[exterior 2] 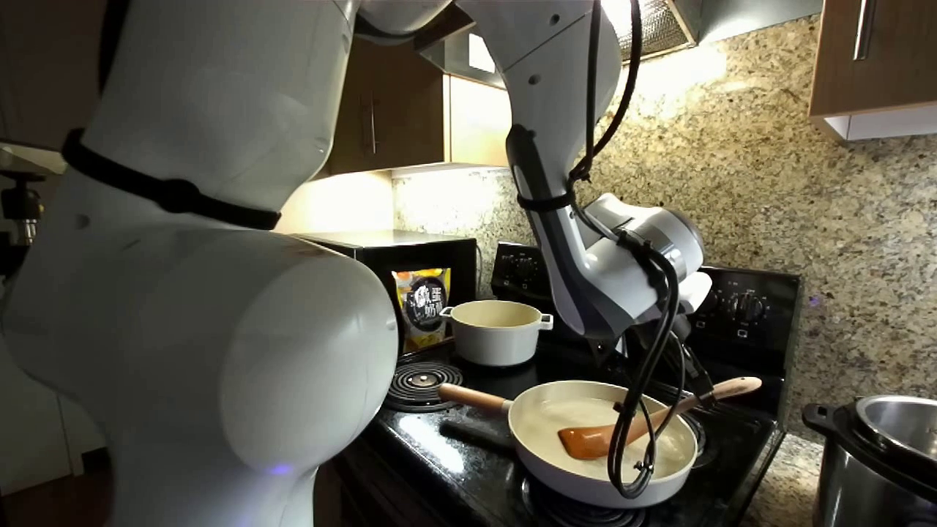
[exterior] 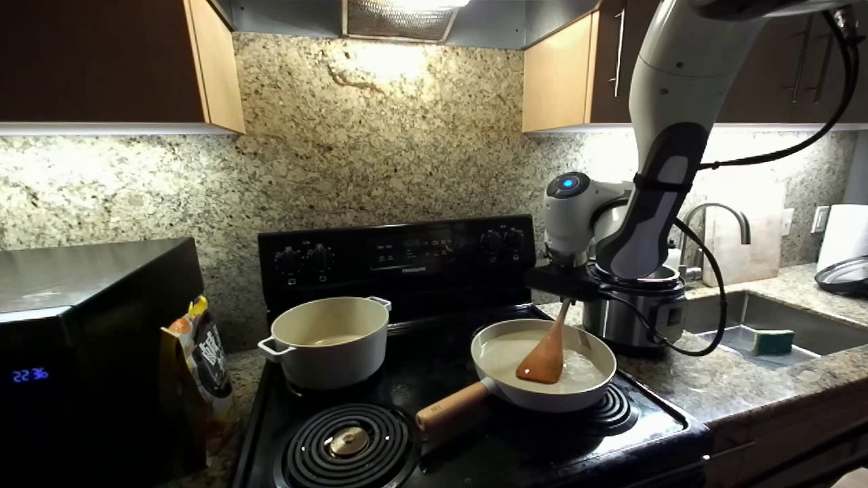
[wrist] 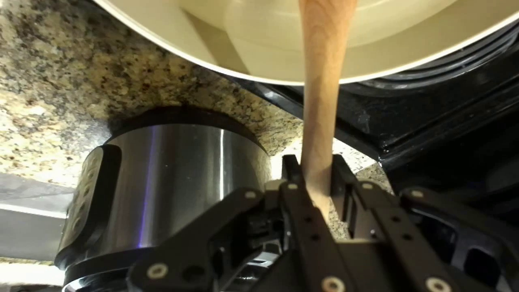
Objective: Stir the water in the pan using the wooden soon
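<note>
The cream-white pan (exterior: 542, 401) rests on a right-hand burner, its brown wooden handle (exterior: 453, 405) pointing toward the front left. Inside lies a shallow layer of pale water (exterior: 591, 369) with glossy reflections. My gripper (wrist: 317, 167) is shut on the handle of the wooden spoon (wrist: 320, 81), fingers on either side of it. In an exterior view the spoon (exterior 2: 593, 442) slants down from the gripper (exterior 2: 704, 394), and its handle end pokes out beyond the fingers. Its broad flat head is down in the pan; whether it touches the bottom I cannot tell.
A deeper cream pot (exterior: 332, 359) with side handles stands at the back left of the stove. Close beside the gripper is a steel cooker (wrist: 190, 162). Looping cables (exterior 2: 622, 468) hang from the arm in front of the pan. A bare coil burner (exterior: 349, 440) sits at front left.
</note>
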`<state>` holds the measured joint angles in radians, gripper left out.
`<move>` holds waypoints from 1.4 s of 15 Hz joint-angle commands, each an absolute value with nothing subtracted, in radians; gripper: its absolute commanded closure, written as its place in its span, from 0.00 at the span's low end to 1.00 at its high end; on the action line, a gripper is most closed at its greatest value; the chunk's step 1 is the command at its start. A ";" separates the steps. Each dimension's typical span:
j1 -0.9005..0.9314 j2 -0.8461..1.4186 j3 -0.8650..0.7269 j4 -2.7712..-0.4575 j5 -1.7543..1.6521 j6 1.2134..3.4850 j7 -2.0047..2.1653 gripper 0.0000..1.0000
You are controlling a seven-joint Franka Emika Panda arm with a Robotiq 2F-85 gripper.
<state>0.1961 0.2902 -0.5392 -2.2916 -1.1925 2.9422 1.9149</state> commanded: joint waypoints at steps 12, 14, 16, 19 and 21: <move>0.106 0.278 -0.384 -2.357 -0.830 2.944 1.591 0.95; 0.075 0.266 -0.378 -2.365 -0.802 2.945 1.548 0.95; 0.057 0.262 -0.381 -2.363 -0.795 2.941 1.529 0.95; 0.025 0.271 -0.377 -2.354 -0.780 2.930 1.501 0.95; 0.008 0.269 -0.375 -2.354 -0.770 2.932 1.495 0.95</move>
<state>0.0443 0.2907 -0.3969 -2.3419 -0.8163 2.9409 1.5573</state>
